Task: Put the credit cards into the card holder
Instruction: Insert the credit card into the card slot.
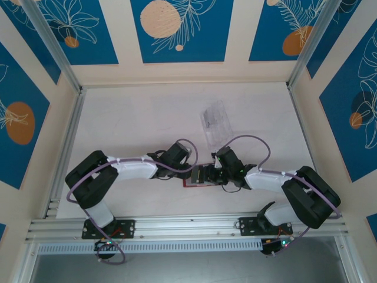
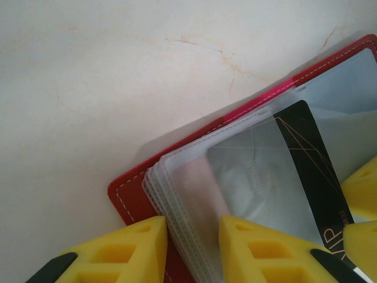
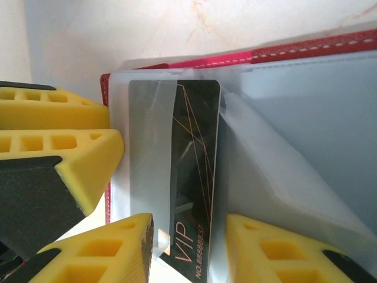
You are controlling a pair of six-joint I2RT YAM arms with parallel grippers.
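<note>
The red card holder (image 2: 132, 197) lies open on the table, its stack of clear sleeves (image 2: 182, 194) fanned up. My left gripper (image 2: 193, 227) is part open around the edge of that sleeve stack. A black credit card (image 3: 194, 177) marked VIP sits partly inside a clear sleeve of the card holder (image 3: 294, 50). My right gripper (image 3: 189, 227) straddles the card's near end, open, with a gap on each side. The black card (image 2: 312, 171) also lies under a sleeve in the left wrist view. From above, both grippers, left (image 1: 200, 174) and right (image 1: 215, 173), meet over the card holder (image 1: 191, 183).
A clear plastic tray (image 1: 215, 121) lies on the pale table (image 1: 135, 118) just beyond the grippers. Aluminium rails (image 1: 177, 224) frame the table at the front and sides. The left gripper's yellow fingers (image 3: 59, 118) crowd the left of the right wrist view.
</note>
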